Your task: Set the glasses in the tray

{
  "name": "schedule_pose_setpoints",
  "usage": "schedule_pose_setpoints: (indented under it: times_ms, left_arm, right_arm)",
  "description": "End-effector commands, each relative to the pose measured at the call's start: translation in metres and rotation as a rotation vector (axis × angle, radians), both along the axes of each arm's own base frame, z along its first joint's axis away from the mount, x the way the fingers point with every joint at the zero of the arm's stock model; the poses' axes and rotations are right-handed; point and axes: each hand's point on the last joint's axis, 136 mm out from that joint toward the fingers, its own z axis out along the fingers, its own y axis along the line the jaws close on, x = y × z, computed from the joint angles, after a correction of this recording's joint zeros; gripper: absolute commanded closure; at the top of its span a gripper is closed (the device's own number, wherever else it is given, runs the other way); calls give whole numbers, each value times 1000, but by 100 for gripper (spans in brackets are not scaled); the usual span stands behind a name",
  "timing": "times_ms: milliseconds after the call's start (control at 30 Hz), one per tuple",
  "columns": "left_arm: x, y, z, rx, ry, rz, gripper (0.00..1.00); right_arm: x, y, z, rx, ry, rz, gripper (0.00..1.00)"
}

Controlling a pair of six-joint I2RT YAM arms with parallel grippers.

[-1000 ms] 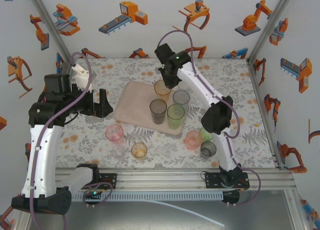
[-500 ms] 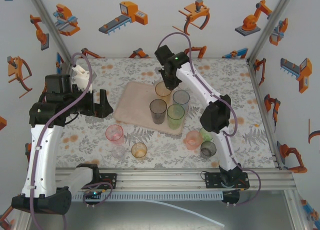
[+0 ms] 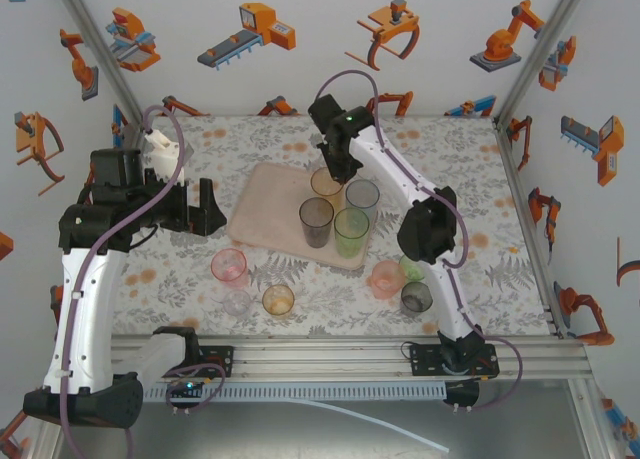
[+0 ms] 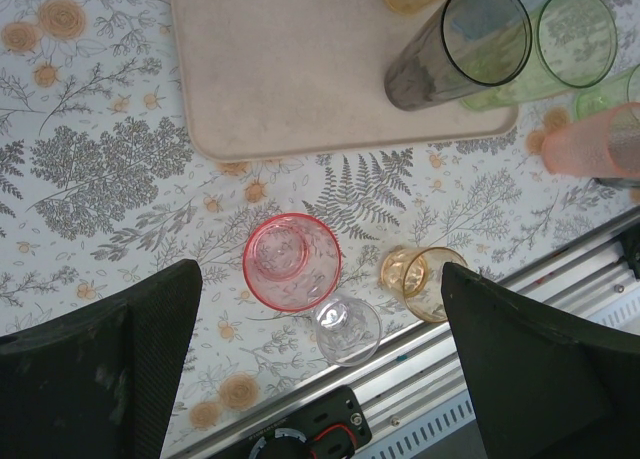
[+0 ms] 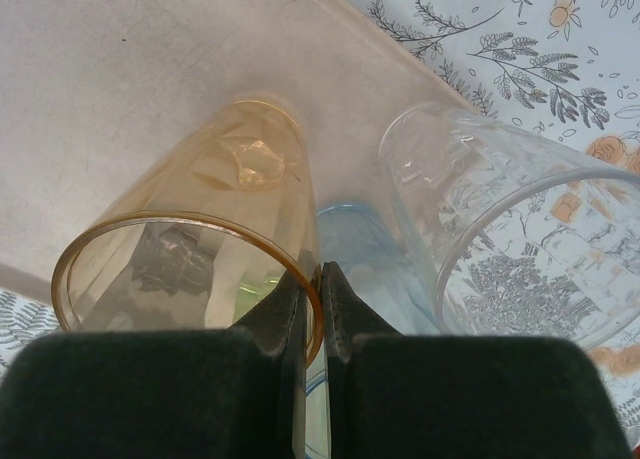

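Floral table (image 3: 470, 159) holds a pale pink tray (image 3: 268, 207) near its far edge. Left gripper (image 3: 193, 207) hangs wide open over the left side. Right gripper (image 5: 312, 279) pinches the rim of an amber glass (image 5: 190, 204) at the tray's far right corner; loose glasses (image 3: 229, 265) line the near edge.

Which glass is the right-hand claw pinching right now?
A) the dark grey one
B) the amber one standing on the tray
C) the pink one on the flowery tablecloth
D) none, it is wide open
B: the right claw is shut on the rim of the tall amber glass, which stands on the pink tray.
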Motion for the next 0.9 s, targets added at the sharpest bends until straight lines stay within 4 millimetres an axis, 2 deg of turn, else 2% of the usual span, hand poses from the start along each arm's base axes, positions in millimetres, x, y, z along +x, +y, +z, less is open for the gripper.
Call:
schedule_pose_setpoints:
  times_ms: [0, 333, 867]
  left_arm:
    - [-2, -2, 0, -14, 2, -13, 3]
    - [-4, -2, 1, -16, 0, -15, 3]
    - [-3, -1, 3, -15, -4, -12, 3]
  right_arm:
    - [2, -2, -5, 3, 14, 9, 96]
    - [1, -3, -7, 4, 29, 12, 87]
    - [9, -4, 15, 20, -21, 15, 70]
